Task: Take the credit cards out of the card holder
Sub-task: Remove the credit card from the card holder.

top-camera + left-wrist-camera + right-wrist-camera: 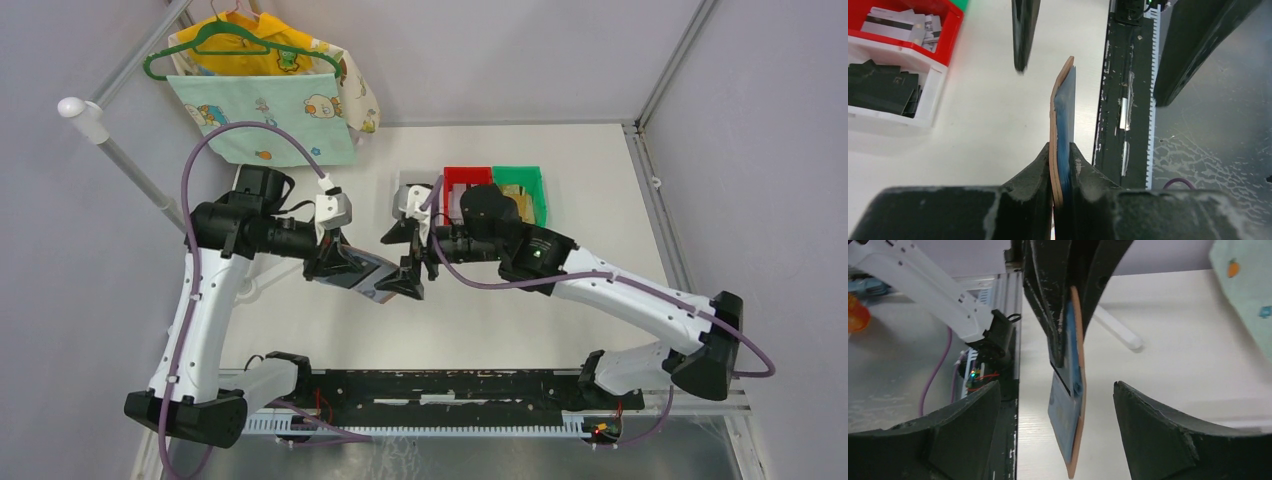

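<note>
- The left gripper (1060,152) was clamped on one end of the card holder (1062,107), with a finger pressed flat against each face.
- The holder was carried clear of the table (480,330). It hung above the part left of the middle, nearer the near edge than the far one.
- The right gripper (1057,387) stood with its jaws wide apart, one finger on each side of the holder's free end. As far as its wrist view showed, it touched neither face.
- Governing relation: the holder's long axis ran from the left gripper straight toward the right gripper, so the free end lay between the right fingers. In my judgement the right arm was placed to take hold of the free end, so that the left arm could let go and grip anew.
- Card holder: pinkish-tan outer skin and a shiny blue-grey sleeved inside. It was seen edge-on in both wrist views and was slightly bowed.
- A pale bluish credit card (1064,415), so judged, lay against the inner face at the free end. Whether it stood out of its sleeve could not be told.
- Pale cards (900,25) with dark stripes lay in the red bin (951,37), toward the middle of the far edge. Touching its side stood a white bin (893,114) of black items (883,90).
</note>
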You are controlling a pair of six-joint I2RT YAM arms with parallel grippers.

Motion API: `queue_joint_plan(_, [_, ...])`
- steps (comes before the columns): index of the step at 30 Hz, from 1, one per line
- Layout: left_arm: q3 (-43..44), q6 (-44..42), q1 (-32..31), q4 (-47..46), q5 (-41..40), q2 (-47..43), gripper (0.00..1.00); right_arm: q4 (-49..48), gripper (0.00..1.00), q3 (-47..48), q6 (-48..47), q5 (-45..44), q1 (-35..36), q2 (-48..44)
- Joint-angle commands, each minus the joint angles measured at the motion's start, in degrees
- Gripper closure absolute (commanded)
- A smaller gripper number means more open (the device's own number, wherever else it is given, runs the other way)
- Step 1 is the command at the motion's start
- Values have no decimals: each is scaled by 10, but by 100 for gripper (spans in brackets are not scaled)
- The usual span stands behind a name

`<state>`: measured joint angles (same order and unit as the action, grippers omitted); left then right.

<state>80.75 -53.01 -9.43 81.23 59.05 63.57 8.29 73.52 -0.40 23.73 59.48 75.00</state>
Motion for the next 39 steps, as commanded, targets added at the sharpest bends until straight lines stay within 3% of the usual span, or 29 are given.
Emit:
queue_joint_plan(1, [31,-18,-22,28,31,0,98,-4,15,34,-3,131,-5,37])
queue_joint_plan(7, [33,-2,-53,28,36,2,98,-47,35,37,45,206,-23,66])
queue_joint_plan(13, [48,19,-61,28,53,7,98,-79,73,30,83,245,-38,77])
queue_joint_plan(16, [56,28,-63,28,62,10,98,-106,98,16,102,253,-42,74])
queue_joint_plan(18, [57,32,-65,28,62,10,96,-128,100,1,118,255,-47,65])
queue_joint_plan(21, [52,33,-66,28,54,5,61,-156,100,-20,138,258,-61,45])
queue_joint_plan(23, [41,35,-67,28,50,-2,45,-160,100,-28,145,252,-72,29])
queue_joint_plan(25, [28,35,-68,28,47,-9,36,-157,100,-32,147,249,-79,16])
queue_joint_plan(28, [14,37,-68,27,47,-14,34,-146,100,-32,142,247,-81,5])
queue_joint_plan(35, [27,79,-68,28,49,13,52,-95,100,-21,118,245,-81,4])
queue_joint_plan(39, [27,99,-68,28,56,16,53,-86,100,-26,104,233,-81,-8])
